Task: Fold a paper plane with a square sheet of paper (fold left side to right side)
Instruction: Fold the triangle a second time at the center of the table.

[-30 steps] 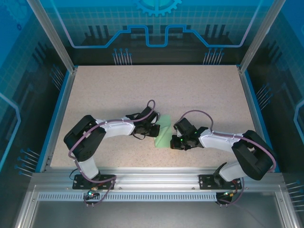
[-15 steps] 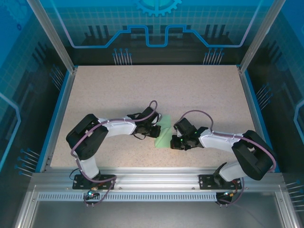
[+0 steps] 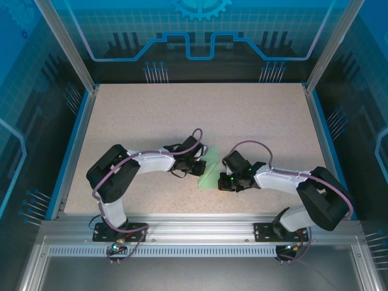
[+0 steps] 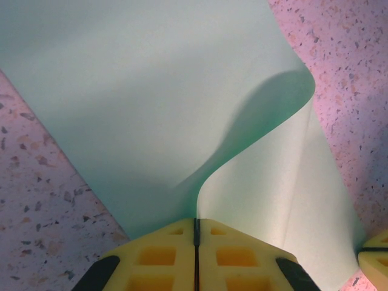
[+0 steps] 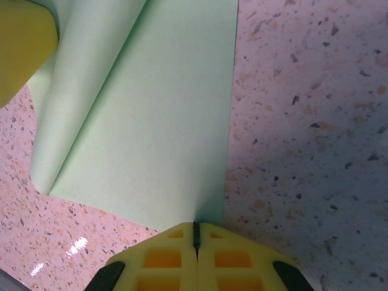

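The square sheet of paper [image 3: 210, 172] lies pale green on the table between both grippers. My left gripper [image 3: 198, 165] is shut on the sheet's left edge. In the left wrist view that edge rises into the closed yellow fingertips [image 4: 196, 225], and the paper [image 4: 151, 91] curls over in a soft hump toward the right. My right gripper [image 3: 223, 180] is shut, and its closed tips [image 5: 195, 229] rest on the near right corner of the flat paper [image 5: 163, 121]. No paper rises between its fingers. The rolled fold shows at the upper left of the right wrist view.
The speckled tabletop [image 3: 182, 115] stretches open behind the arms, bounded by a blue rim and aluminium posts. One yellow finger [image 5: 24, 48] of the left gripper shows in the right wrist view. A right gripper finger [image 4: 376, 267] shows in the left wrist view.
The left arm has crept a little to the right, carrying the lifted paper edge with it. The right arm has stayed in place.
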Controlling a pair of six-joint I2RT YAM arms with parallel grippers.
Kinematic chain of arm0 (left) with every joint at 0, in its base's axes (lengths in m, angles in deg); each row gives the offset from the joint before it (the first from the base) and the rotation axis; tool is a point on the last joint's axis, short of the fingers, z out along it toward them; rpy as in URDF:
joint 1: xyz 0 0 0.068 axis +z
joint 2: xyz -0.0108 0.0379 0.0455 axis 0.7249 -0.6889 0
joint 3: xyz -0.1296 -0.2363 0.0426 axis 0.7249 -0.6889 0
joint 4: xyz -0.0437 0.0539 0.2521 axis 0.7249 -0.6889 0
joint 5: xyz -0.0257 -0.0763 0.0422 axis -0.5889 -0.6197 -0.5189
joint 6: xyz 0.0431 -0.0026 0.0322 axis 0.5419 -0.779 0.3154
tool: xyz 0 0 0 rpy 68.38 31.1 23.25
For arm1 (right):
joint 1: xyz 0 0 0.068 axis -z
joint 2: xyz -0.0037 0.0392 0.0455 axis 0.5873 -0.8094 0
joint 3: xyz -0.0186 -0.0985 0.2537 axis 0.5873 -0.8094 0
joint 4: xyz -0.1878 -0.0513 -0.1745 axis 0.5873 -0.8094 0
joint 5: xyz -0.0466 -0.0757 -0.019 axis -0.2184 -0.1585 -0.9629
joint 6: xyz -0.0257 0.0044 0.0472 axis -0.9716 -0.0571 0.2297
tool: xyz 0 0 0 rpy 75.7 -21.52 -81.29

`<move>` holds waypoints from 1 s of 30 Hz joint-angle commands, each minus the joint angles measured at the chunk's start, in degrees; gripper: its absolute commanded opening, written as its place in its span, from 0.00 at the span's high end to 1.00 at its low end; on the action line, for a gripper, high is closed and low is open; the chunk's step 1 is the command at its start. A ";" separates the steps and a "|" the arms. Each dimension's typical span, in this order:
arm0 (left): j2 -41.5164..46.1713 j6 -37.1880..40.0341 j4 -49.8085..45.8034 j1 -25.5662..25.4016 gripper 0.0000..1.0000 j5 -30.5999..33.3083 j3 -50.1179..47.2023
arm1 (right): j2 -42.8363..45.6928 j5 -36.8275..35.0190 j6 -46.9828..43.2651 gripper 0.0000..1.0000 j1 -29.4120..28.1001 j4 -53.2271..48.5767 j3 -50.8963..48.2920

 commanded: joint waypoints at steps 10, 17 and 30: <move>-0.22 2.30 0.68 0.40 0.91 -1.80 0.33 | -1.06 -1.99 -0.43 0.96 -0.84 -3.99 -0.85; 2.41 2.65 3.75 0.41 0.90 -1.98 -2.15 | -1.70 -1.70 -0.46 0.96 -0.88 -3.62 -0.60; 1.14 3.18 2.67 0.36 0.90 -2.40 -1.23 | -1.80 -1.62 -0.64 0.96 -0.85 -4.03 -0.34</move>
